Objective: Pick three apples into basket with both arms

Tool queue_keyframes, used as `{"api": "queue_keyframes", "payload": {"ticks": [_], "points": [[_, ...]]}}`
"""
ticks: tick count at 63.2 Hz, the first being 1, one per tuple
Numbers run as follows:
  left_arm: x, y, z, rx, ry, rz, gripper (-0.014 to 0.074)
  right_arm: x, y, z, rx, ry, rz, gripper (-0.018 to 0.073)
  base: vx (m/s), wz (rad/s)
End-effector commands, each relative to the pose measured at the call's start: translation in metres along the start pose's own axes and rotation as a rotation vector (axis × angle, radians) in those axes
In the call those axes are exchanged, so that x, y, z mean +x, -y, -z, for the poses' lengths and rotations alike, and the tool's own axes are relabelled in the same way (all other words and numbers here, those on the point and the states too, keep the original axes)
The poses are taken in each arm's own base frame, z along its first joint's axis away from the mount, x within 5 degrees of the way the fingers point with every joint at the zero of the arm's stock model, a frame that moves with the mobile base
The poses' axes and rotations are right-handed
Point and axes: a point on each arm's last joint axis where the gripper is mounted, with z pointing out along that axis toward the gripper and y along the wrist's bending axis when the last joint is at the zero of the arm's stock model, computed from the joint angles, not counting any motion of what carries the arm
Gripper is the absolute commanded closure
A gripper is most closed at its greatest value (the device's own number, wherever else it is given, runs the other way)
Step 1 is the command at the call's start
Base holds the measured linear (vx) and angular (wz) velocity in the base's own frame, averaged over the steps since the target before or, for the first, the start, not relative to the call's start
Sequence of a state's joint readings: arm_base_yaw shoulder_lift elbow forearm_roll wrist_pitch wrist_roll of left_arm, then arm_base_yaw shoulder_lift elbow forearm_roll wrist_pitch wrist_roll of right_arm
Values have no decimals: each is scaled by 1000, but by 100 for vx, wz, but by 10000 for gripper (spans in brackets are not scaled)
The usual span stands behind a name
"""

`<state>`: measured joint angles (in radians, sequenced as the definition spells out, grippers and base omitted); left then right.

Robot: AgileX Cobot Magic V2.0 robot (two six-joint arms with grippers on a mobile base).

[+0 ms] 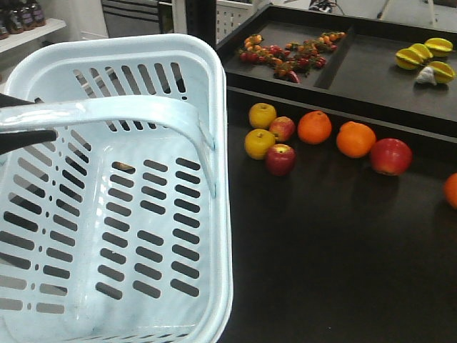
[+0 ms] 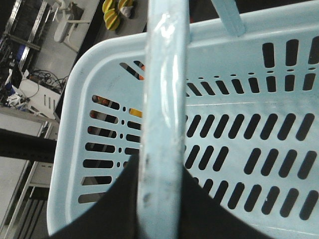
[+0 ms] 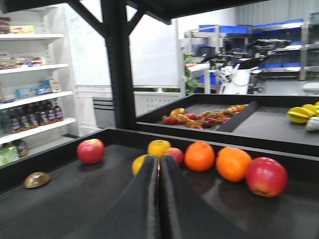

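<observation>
Our left end effector (image 2: pixel 158 191) pinches handle (image 2: pixel 167 74) of basket (image 1: pixel 216 214). Our right end effector (image 3: pixel 159 174) pressed together, empty. We spot dark red apple (image 1: pixel 280 158) on desk (image 1: pixel 321 250), right of basket.

No legible text (shelf packages (image 3: pixel 22 30) blurred)

Basket (image 1: pixel 211 78): pale blue moulded plastic, smooth and glossy. Its handle (image 2: pixel 162 99): same plastic, the sheen broken by scuffs and dark specks toward 6 o'clock. Table top (image 1: pixel 335 257): dark, matt, faintly reflective. Red apple (image 1: pixel 390 156) at 3 o'clock: smooth, shiny skin. Orange (image 1: pixel 355 138) beside it: finely dimpled, duller.
</observation>
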<state>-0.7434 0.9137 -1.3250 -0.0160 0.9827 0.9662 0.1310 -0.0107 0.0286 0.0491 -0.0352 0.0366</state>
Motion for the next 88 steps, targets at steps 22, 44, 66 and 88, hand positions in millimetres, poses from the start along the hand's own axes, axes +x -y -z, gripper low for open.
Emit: {"api": "queue_keyframes", "payload": {"ticks": [22, 44, 66, 88], "points": [[-10, -12, 13, -116, 94, 16, 603, -3, 0, 1, -2, 72, 3, 568, 2, -46], [-10, -12, 13, -116, 94, 16, 603, -3, 0, 1, -2, 72, 3, 568, 2, -45], [-10, -12, 13, -116, 94, 16, 603, -3, 0, 1, -2, 72, 3, 568, 1, -35], [-10, -12, 13, -116, 94, 16, 603, -3, 0, 1, -2, 72, 3, 568, 1, -23]]}}
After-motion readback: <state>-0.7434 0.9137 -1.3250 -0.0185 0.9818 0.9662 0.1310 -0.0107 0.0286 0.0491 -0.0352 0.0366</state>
